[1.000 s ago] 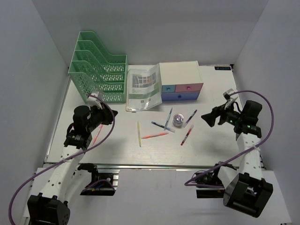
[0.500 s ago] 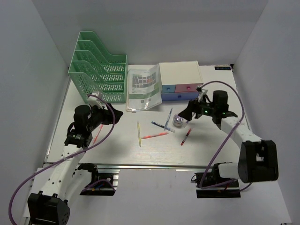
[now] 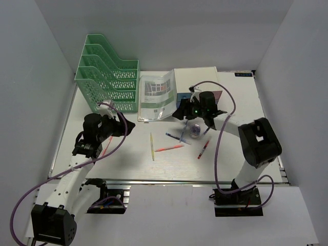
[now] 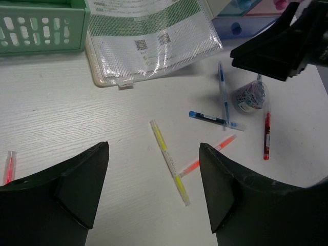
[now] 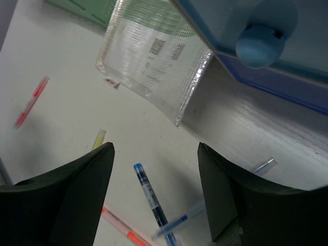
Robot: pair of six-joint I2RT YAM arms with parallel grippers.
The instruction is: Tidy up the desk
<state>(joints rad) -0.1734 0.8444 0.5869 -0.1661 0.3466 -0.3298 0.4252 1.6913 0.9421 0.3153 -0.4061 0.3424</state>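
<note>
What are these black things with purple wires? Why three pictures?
They are two robot arms, each ending in a two-finger claw. One picture looks down from above; the other two come from small cameras on each wrist, so you see dark fingers at the bottom. On the white desk lie a green file rack, a clear document pouch, a small drawer box, a jar of paper clips and scattered pens. The left gripper and the right gripper are both open and hold nothing.

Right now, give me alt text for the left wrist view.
The left fingers hang open over a white desk strewn with pens, a yellow highlighter seen between them. Beyond lie a mesh document pouch, a green file rack and the right fingers.
</note>
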